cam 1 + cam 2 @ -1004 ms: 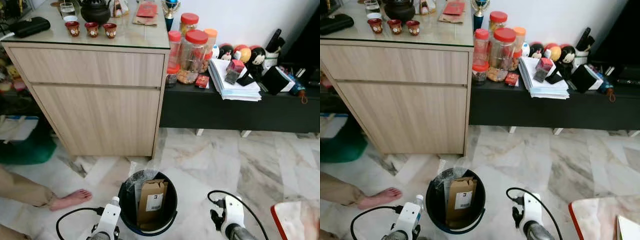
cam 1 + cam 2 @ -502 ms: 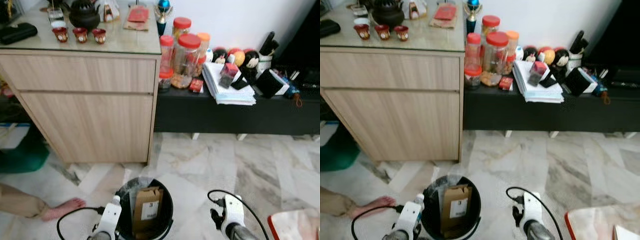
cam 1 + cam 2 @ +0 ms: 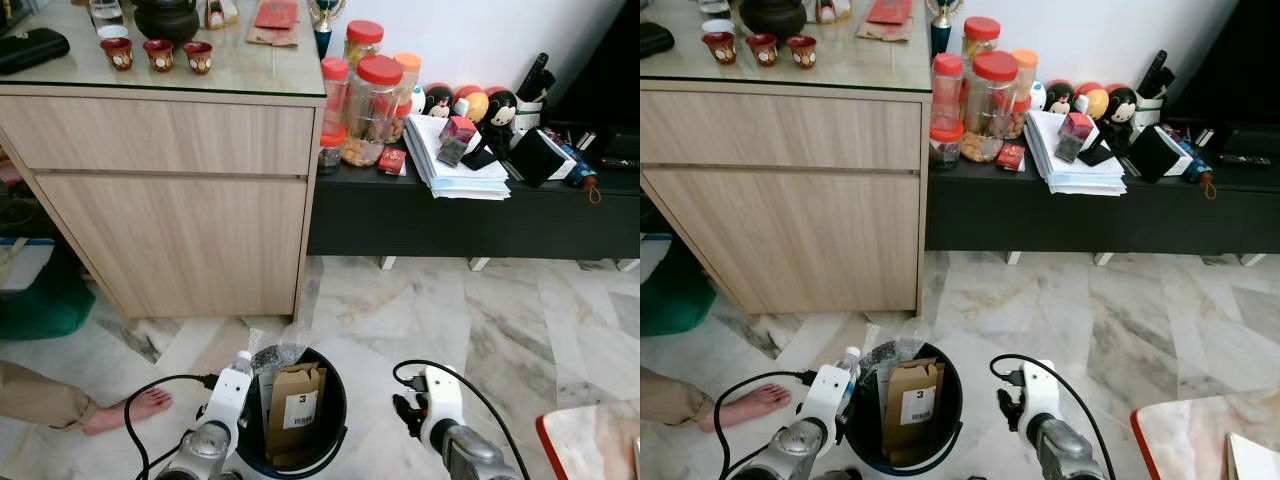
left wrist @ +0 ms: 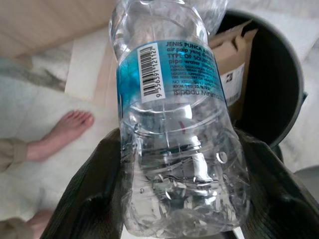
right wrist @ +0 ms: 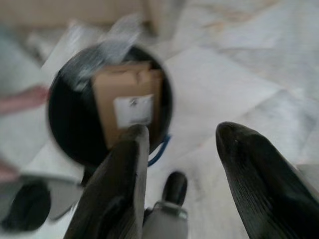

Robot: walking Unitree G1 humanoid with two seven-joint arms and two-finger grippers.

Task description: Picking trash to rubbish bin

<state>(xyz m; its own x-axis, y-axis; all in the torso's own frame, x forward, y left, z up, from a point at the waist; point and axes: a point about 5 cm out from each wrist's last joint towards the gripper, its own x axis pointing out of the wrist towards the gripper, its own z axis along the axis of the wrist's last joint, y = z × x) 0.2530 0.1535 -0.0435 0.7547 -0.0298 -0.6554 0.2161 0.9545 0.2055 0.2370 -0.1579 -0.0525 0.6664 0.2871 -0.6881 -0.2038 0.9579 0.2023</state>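
Observation:
A clear plastic water bottle (image 4: 174,124) with a blue label is clamped between the two black fingers of my left gripper (image 4: 175,199). Its cap (image 3: 241,358) pokes up just over the left rim of the black round bin (image 3: 338,395). The bin stands on the marble floor and holds a brown paper bag (image 3: 295,400) and some crumpled clear plastic (image 3: 280,352). My right gripper (image 5: 182,144) is open with nothing between its fingers, low over the floor to the right of the bin (image 5: 60,124).
A person's bare foot (image 3: 132,410) rests on the floor left of the bin. Behind stands a wooden cabinet (image 3: 180,200) with a tea set, and a low black bench (image 3: 470,225) with jars and papers. A red-edged object (image 3: 590,445) lies at the bottom right.
The camera has shifted a little. My left arm has risen and brought the bottle closer to the bin's left rim. My right arm has edged towards the bin.

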